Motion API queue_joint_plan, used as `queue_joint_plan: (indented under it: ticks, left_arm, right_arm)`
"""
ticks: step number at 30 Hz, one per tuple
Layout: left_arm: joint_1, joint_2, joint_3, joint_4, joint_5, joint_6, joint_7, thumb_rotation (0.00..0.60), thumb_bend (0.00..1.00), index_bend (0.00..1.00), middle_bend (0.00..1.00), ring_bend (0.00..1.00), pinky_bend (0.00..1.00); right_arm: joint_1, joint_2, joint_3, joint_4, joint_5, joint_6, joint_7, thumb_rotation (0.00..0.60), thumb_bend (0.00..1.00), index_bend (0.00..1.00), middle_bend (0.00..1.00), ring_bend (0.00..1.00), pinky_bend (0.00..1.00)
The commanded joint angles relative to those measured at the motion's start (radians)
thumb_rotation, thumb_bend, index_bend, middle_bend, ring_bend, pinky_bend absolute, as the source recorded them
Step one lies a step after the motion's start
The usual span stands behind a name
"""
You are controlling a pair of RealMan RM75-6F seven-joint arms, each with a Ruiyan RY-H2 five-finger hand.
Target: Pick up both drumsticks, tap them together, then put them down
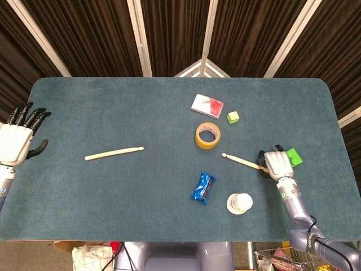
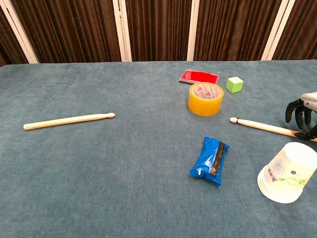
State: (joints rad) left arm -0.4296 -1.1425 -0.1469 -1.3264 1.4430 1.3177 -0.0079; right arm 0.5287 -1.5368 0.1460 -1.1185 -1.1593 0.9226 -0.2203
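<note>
One pale wooden drumstick (image 1: 114,153) (image 2: 68,120) lies alone on the blue table, left of centre. The other drumstick (image 1: 241,161) (image 2: 260,126) lies at the right with its tip pointing left toward the tape roll. My right hand (image 1: 276,162) (image 2: 303,111) is letting go of its butt end, dark fingers opened away from the stick. My left hand (image 1: 14,141) hovers at the table's left edge, fingers spread and holding nothing, well left of the first stick. The chest view does not show the left hand.
A yellow tape roll (image 1: 207,135) (image 2: 205,98) stands just beyond the right stick's tip. A blue packet (image 1: 203,188) and an upside-down paper cup (image 1: 240,203) (image 2: 286,172) lie nearer me. A green cube (image 1: 233,117), a red-white card (image 1: 207,105) and a green brick (image 1: 293,156) lie nearby.
</note>
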Motion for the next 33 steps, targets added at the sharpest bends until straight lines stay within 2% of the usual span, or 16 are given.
queue_joint_plan:
  ticks: [1, 7, 11, 16, 19, 23, 29, 33]
  left_arm:
    - [0.001, -0.002, 0.0, 0.006, -0.002, -0.001, -0.004, 0.6, 0.46, 0.19, 0.15, 0.0, 0.0]
    - [0.006, 0.0, -0.001, 0.007, 0.005, 0.01, -0.021, 0.6, 0.46, 0.19, 0.15, 0.0, 0.0]
    - [0.024, 0.022, 0.0, -0.032, 0.014, 0.039, -0.045, 0.6, 0.45, 0.18, 0.12, 0.0, 0.0]
    - [0.088, 0.073, 0.041, -0.14, 0.061, 0.115, -0.042, 0.6, 0.41, 0.17, 0.09, 0.0, 0.0]
    - [0.134, 0.089, 0.08, -0.186, 0.083, 0.146, -0.028, 0.6, 0.4, 0.16, 0.09, 0.0, 0.0]
    - [0.198, 0.104, 0.136, -0.243, 0.106, 0.181, 0.044, 0.6, 0.4, 0.16, 0.07, 0.0, 0.0]
    - [0.28, 0.091, 0.181, -0.288, 0.105, 0.236, 0.114, 0.6, 0.4, 0.16, 0.05, 0.0, 0.0]
    - [0.316, 0.058, 0.195, -0.275, 0.103, 0.258, 0.068, 0.6, 0.4, 0.16, 0.05, 0.0, 0.0]
  right_arm:
    - [0.001, -0.003, 0.013, -0.019, 0.035, 0.008, -0.047, 0.6, 0.46, 0.38, 0.49, 0.43, 0.14]
    - [-0.003, 0.034, 0.032, -0.087, 0.079, 0.015, -0.08, 0.6, 0.45, 0.29, 0.41, 0.36, 0.13]
    - [-0.028, 0.113, 0.071, -0.212, 0.119, 0.064, -0.068, 0.6, 0.31, 0.19, 0.27, 0.25, 0.09]
    - [-0.111, 0.2, 0.103, -0.402, 0.142, 0.193, -0.009, 0.6, 0.29, 0.14, 0.19, 0.18, 0.08]
    - [-0.175, 0.25, 0.081, -0.497, 0.073, 0.278, 0.051, 0.6, 0.29, 0.12, 0.17, 0.17, 0.07]
    - [-0.269, 0.306, 0.021, -0.575, -0.074, 0.429, 0.105, 0.6, 0.29, 0.12, 0.16, 0.16, 0.07]
    - [-0.353, 0.364, -0.062, -0.604, -0.25, 0.569, 0.091, 0.6, 0.29, 0.12, 0.13, 0.15, 0.06]
    - [-0.391, 0.4, -0.113, -0.601, -0.361, 0.63, 0.077, 0.6, 0.29, 0.12, 0.12, 0.15, 0.06]
